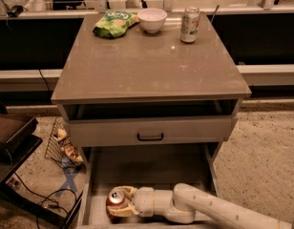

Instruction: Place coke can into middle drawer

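Orange-red and silver-topped, the coke can point(117, 197) stands upright at the front-left corner of the pulled-out middle drawer point(152, 168), well inside its side walls. The gripper point(119, 203) is down in there with it, one pale finger on the far side of the can and one on the near side, opening around the body and letting it go. The arm point(204, 209) reaches in low from the right, lying across the drawer's front edge. So the can sits at the left tip of the claw, its long axis vertical, the claw's own axis running flat, right to left.

Whether the can's base is touching the drawer floor is hidden behind the near finger. I cannot tell. My call: the placing is nearly done, and the release is under way, fingers spreading front and back; what's left is the arm drawing out to the right and up. The left drawer wall is just beside the can, so any leftward nudge could knock it over.

Above, the drawer front with the black handle point(150, 137) overhangs the back of the open drawer.
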### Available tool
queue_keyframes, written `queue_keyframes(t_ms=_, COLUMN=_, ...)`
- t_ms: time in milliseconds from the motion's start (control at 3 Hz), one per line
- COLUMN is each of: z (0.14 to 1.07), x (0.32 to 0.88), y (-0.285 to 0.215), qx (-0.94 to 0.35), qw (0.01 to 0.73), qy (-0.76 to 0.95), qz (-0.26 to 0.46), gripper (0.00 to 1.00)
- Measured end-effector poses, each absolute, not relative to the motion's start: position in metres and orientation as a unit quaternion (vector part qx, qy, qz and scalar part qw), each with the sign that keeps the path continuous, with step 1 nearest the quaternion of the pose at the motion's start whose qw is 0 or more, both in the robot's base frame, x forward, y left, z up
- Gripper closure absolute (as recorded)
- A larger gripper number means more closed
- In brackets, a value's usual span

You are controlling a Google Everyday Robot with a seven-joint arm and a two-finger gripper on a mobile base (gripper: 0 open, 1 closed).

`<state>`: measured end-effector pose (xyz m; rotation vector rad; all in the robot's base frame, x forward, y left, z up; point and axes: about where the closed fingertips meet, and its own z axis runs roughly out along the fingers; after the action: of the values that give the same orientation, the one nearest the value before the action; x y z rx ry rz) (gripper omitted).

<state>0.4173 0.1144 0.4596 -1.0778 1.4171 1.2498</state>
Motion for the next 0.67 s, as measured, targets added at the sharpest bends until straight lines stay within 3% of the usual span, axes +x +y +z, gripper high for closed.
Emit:
queue_keyframes(t_ms=333, z=0.4601, x=0.4166, y=0.1159, qx=-0.439, qw=0.464, qy=0.576, qz=0.510, gripper=0.12)
queue_keyframes(t_ms=667, z=0.4604, x=0.4160, y=0.1171, qx=-0.440, qw=0.464, qy=0.575, qz=0.511, gripper=0.00)
